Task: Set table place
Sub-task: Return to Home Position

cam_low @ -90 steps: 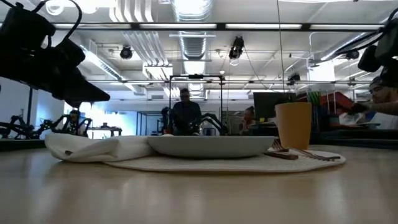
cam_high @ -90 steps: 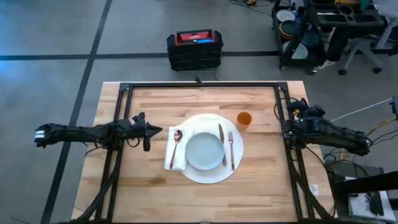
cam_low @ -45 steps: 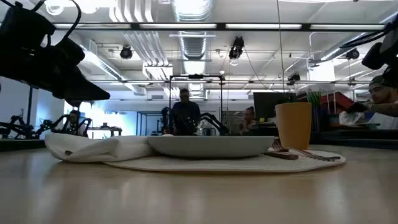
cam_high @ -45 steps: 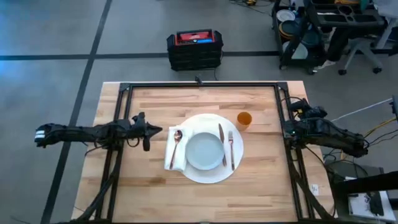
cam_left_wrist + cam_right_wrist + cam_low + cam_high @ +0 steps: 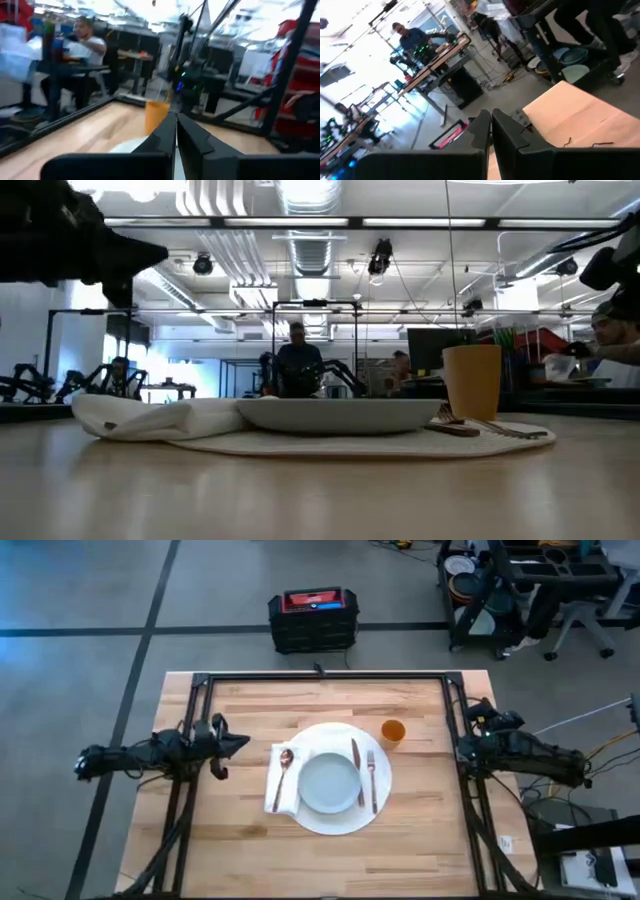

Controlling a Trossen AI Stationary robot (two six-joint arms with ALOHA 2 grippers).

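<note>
High view straight down on table [image 5: 250, 840], low view level across it, both share plate [image 5: 327, 783], 2 wrist views forward

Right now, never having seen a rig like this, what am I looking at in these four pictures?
It is a robot: two dark jointed arms at a wooden table, each ending in a two-fingered claw. One picture looks straight down from above. One looks level across the tabletop. Two come from cameras on the arms' wrists.

On the table lies a round white mat with a pale plate in its middle. A knife and fork lie to the plate's right, and a napkin with a spoon on it lies to its left. An orange cup stands beside the mat.

The left claw and right claw are shut and hold nothing. The arms sit at the table's sides.
</note>
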